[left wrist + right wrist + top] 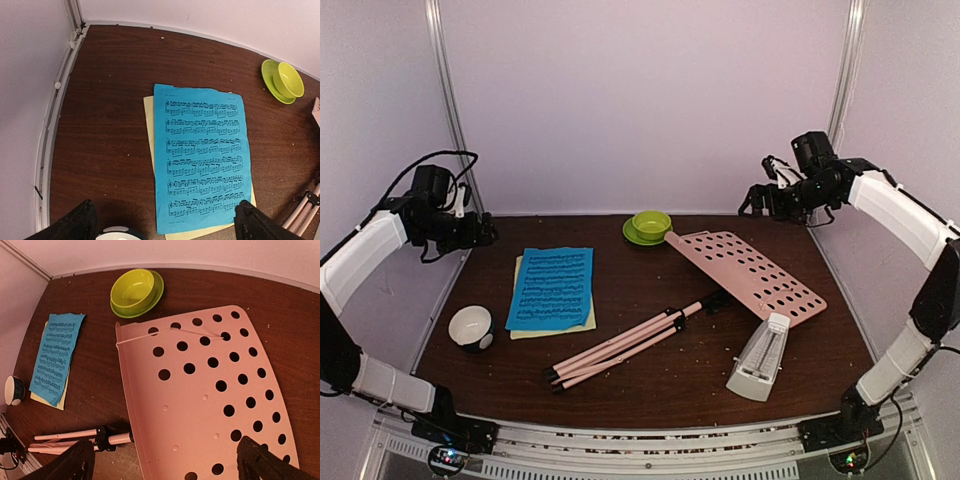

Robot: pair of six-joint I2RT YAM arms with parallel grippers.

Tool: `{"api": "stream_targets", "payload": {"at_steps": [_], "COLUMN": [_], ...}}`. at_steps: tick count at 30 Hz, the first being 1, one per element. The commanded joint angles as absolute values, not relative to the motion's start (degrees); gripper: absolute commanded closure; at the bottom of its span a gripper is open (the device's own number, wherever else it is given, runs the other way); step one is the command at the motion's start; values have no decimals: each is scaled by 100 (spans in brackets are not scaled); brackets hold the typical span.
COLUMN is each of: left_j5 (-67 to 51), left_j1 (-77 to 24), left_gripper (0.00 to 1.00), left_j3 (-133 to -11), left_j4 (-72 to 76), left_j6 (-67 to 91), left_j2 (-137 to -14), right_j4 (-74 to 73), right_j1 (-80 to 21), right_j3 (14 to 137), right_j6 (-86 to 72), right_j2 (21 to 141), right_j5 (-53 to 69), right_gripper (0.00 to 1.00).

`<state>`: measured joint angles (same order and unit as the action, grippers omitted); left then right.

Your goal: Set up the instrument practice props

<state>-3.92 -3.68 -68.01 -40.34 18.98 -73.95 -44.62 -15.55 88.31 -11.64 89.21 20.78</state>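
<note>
The top external camera sits high behind the arm bases, facing forward and down over the whole worktop (650, 390). The left wrist camera looks steeply down from well above, with the blue music sheet (202, 160) between and ahead of the left jaws. The right wrist camera looks down on the pink perforated desk (200, 390), which lies between the right jaws. Both wrist views share the sheet and the green cup and saucer (136, 291).

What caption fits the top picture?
Pink music stand lying down, blue music sheets and metronome on the table, not yet set up.
</note>
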Motion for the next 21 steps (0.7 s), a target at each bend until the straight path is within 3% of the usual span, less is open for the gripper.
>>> {"api": "stream_targets", "payload": {"at_steps": [1,5,12,21], "left_j5": [-1078,-1463,-1715,-1828], "left_j1": [-371,-399,-441,-454], "left_gripper": [2,2,2,2], "left_j3": [-6928,-6889,-6757,-6659], "left_j4": [-3547,-3423,-3232,-3107], "left_j6": [1568,1498,1519,1629], "left_j2": [-7426,-7461,-7483,-7558], "right_j4": [-5353,-5642,-6143,-6332], "right_j1": [-1912,-2120,-2500,-2728], "right_j3": [9332,9548,9687,9831], "right_j6": [-587,-390,-35,144], "right_j2": [9517,10014,10717,11137], "right_j5": [2085,2272,2430,2450], "right_gripper": [0,2,16,42]}}
